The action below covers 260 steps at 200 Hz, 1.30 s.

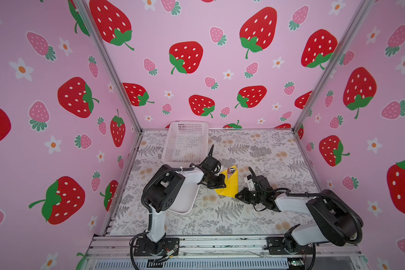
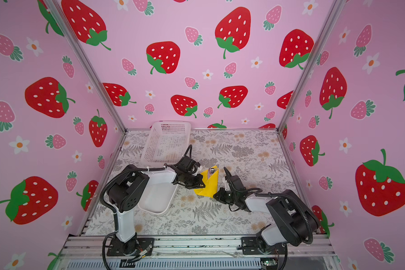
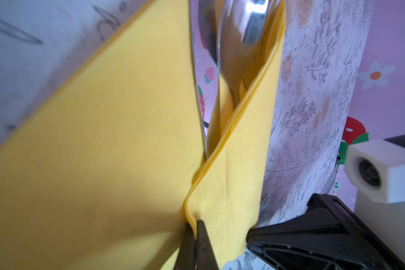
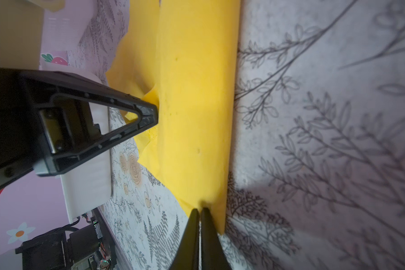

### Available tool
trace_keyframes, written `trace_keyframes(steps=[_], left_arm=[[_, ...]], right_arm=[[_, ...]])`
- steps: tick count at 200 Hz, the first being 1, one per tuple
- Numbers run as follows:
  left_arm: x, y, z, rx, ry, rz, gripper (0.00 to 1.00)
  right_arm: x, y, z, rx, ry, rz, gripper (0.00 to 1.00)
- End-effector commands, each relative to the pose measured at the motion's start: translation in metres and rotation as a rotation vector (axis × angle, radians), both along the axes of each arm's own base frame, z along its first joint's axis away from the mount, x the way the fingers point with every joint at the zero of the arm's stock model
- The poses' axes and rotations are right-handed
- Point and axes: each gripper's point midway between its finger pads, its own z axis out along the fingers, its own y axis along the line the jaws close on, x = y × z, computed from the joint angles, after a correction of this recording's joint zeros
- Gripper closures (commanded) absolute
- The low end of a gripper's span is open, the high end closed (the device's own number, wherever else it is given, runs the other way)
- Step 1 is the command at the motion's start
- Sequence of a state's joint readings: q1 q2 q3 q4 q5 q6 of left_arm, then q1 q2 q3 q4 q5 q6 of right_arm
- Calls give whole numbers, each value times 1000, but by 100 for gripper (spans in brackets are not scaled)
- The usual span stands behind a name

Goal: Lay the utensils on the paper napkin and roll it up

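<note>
The yellow paper napkin (image 1: 231, 185) (image 2: 211, 185) lies mid-table, folded into a narrow wrap over the utensils. A shiny spoon bowl (image 1: 232, 170) (image 3: 243, 25) sticks out of its far end, and beside it in the left wrist view runs a knife blade (image 3: 200, 88); a fork's tines show too. My left gripper (image 1: 223, 184) (image 3: 195, 225) is shut on a folded edge of the napkin's left flap. At the wrap's near end my right gripper (image 1: 237, 195) (image 4: 199, 210) is shut, its tips pinching the napkin (image 4: 197, 105).
A white mesh basket (image 1: 185, 142) (image 2: 166, 142) stands at the back left. Under the left arm sits a white tray (image 1: 185, 201) (image 2: 157, 201). The two grippers work close together, and the left one's finger (image 4: 126, 117) is near the right wrist camera.
</note>
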State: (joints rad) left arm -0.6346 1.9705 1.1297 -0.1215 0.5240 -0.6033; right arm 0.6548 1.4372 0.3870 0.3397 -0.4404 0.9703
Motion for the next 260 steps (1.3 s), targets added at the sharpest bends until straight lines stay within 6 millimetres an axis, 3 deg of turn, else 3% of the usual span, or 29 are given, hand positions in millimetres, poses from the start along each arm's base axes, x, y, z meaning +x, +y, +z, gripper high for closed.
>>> trace_keyframes(steps=[1, 26, 56, 94, 124, 207, 260], left_arm=[[-8, 16, -23, 80, 49, 25, 100], [-8, 16, -24, 81, 52, 28, 100], [-8, 16, -24, 81, 52, 26, 100], [-9, 17, -24, 79, 54, 26, 100], [-10, 17, -25, 78, 56, 26, 100], [-7, 15, -16, 65, 39, 30, 100], [-6, 14, -14, 62, 41, 29, 100]], right_arm=[[6, 6, 19, 36, -56, 8, 89], [7, 19, 29, 73, -66, 42, 87], [10, 37, 24, 24, -60, 74, 87], [19, 37, 5, -70, -27, 29, 87], [22, 40, 2, -77, -23, 36, 87], [12, 27, -25, -157, 44, 24, 88], [18, 36, -7, -123, -12, 50, 88]])
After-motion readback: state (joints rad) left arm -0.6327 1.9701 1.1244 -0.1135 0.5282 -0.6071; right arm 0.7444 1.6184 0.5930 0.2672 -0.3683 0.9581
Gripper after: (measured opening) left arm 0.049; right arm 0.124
